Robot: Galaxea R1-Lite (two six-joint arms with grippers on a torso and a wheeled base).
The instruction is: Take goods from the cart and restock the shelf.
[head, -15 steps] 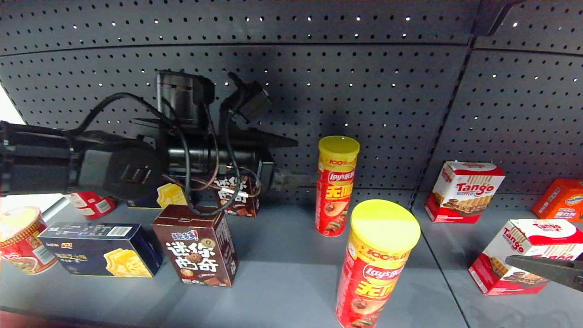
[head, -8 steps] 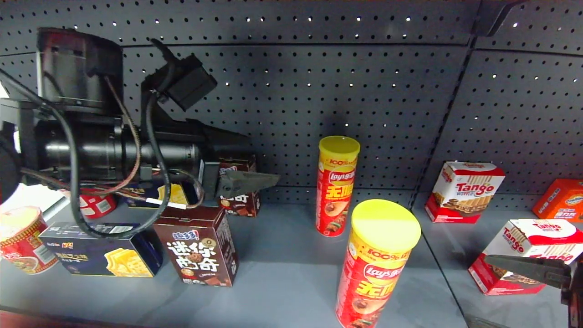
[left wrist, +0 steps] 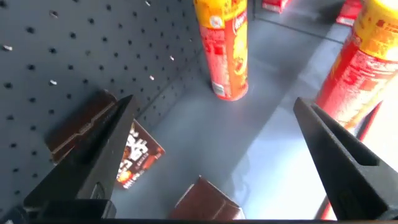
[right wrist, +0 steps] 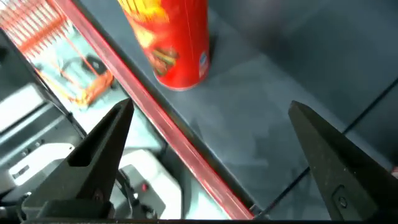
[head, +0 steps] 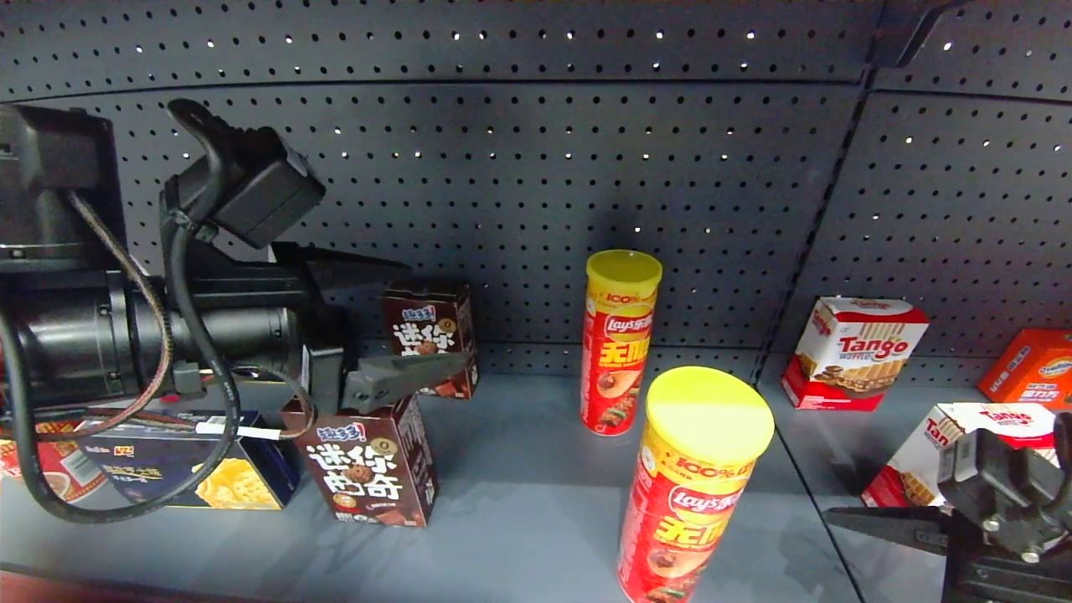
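Holding nothing, my left gripper (head: 440,312) stands spread wide and hides part of the blue box (head: 251,481). My right gripper (right wrist: 210,104), also spread, covers the wafer box (head: 988,423) partly.

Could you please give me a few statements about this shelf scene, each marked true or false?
1. The rear chip can and the front chip can both stand upright. True.
2. The left gripper is shut on a brown box. False: it is open and holds nothing.
3. The front brown box stands beside a dark blue box. True.
4. The right gripper holds a chip can. False: it is open and empty, by the front edge of the shelf.
5. The rear wafer box sits left of the cans. False: it is on their right.
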